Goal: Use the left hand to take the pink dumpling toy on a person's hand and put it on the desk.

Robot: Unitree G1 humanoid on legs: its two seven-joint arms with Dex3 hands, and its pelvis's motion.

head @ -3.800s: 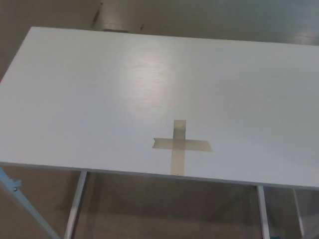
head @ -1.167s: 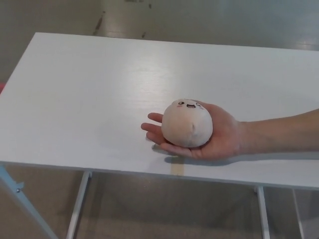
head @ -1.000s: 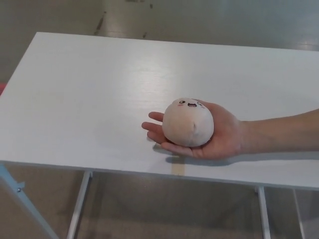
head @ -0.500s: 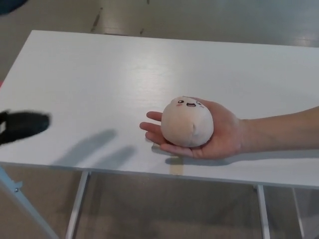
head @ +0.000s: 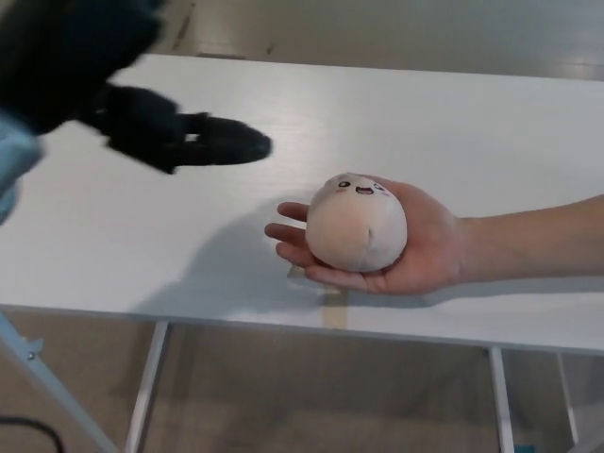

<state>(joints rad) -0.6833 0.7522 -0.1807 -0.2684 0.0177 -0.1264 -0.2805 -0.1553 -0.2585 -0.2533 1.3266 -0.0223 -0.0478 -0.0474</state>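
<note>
overhead, the robot's left hand (head: 179, 140) hovered empty, fingers parted, short of the pink dumpling toy (head: 356, 225) on a person's palm (head: 415, 253); reaching and closing came next.

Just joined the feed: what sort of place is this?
Probably a lab or test room: a bare white desk on metal legs, tape marking its top, plain hard floor.

White desk (head: 491, 132), glossy brown floor (head: 396, 33)
</note>
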